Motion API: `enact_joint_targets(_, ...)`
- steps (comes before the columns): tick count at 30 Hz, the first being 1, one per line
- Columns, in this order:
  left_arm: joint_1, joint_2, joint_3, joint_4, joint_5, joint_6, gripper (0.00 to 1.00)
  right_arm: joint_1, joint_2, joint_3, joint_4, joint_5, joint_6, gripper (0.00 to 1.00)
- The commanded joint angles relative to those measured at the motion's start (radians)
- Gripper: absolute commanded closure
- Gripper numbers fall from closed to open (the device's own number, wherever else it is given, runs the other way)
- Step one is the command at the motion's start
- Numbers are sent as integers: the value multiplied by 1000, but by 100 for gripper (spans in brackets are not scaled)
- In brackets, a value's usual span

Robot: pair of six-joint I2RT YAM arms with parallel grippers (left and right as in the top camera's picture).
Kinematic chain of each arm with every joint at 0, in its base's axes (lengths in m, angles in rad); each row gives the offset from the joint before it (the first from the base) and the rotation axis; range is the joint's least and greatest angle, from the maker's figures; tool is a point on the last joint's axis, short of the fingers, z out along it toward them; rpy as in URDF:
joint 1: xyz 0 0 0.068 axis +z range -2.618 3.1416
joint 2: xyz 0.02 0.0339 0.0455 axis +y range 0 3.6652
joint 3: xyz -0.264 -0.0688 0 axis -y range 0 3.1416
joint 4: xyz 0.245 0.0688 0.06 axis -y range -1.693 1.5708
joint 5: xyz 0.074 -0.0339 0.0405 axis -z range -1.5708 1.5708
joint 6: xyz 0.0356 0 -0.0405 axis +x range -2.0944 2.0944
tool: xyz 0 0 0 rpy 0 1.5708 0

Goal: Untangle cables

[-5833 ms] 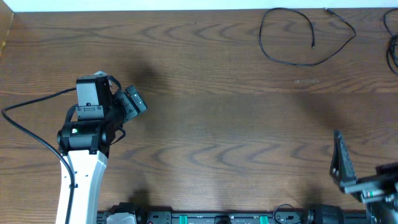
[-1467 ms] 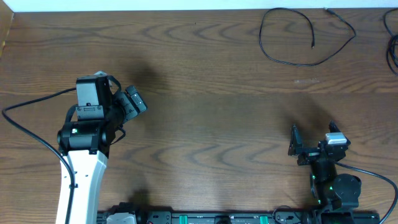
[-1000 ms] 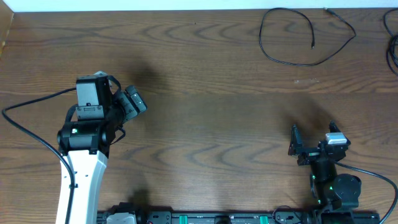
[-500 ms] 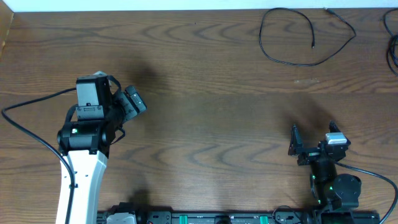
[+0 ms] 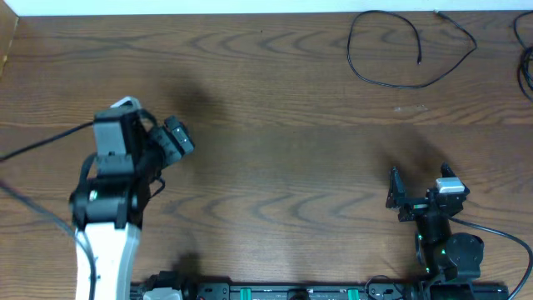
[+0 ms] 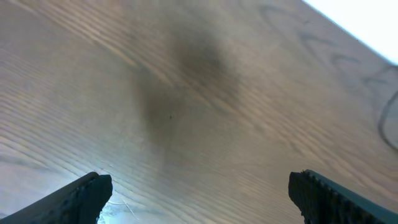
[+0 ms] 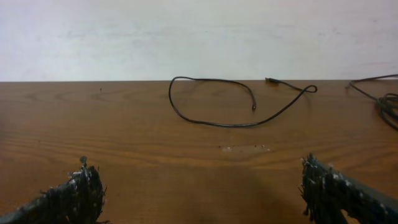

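the left gripper (image 5: 177, 137) sits slightly further left in the overhead frame than half a second ago, and its arm is smeared with motion blur. its jaws are spread wide and grasp nothing. the right gripper (image 5: 419, 183), at the lower right of the frame, is where it was in the last frames, though some seconds earlier it was at the frame's right edge. it too is released, with nothing between its fingers.

the left wrist view shows the left gripper (image 6: 200, 186) over bare, blurred wood with a dark shadow patch. a faint dark curve at the right edge is too blurred to name. the right wrist view looks across the tabletop (image 7: 124, 143) from between the parted fingers of the right gripper (image 7: 200, 180) to a white wall (image 7: 186, 37), which overhead shows only as a thin strip.

the black cable (image 5: 398, 86) lies in one open loop at the upper right of the overhead frame, well apart from both grippers. in the right wrist view the same cable (image 7: 217, 125) lies flat, its plug ends free. a second cable (image 5: 526, 71) is cut off by the right edge; it bunches at the far right of the wrist view (image 7: 385, 102), apart from the loop.

a thick black wire (image 5: 42, 142) trails left from the left arm. nothing lies between either gripper and the loop.
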Motion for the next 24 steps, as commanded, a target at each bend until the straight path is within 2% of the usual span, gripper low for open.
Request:
enact_joint_targets(1, 4, -101, 7, -41, 18, 26, 2, 6, 1, -3, -2, 8, 9, 1)
enact_joint_targets(7, 4, -284, 6, -94, 71, 121, 2, 6, 1, -3, -2, 8, 10, 1)
enact_joint_targets(15, 4, -520, 6, -118, 196, 156, 2, 6, 1, -3, -2, 8, 10, 1)
enact_joint_targets(24, 4, -737, 6, -243, 205, 147, 2, 6, 1, -3, -2, 8, 9, 1)
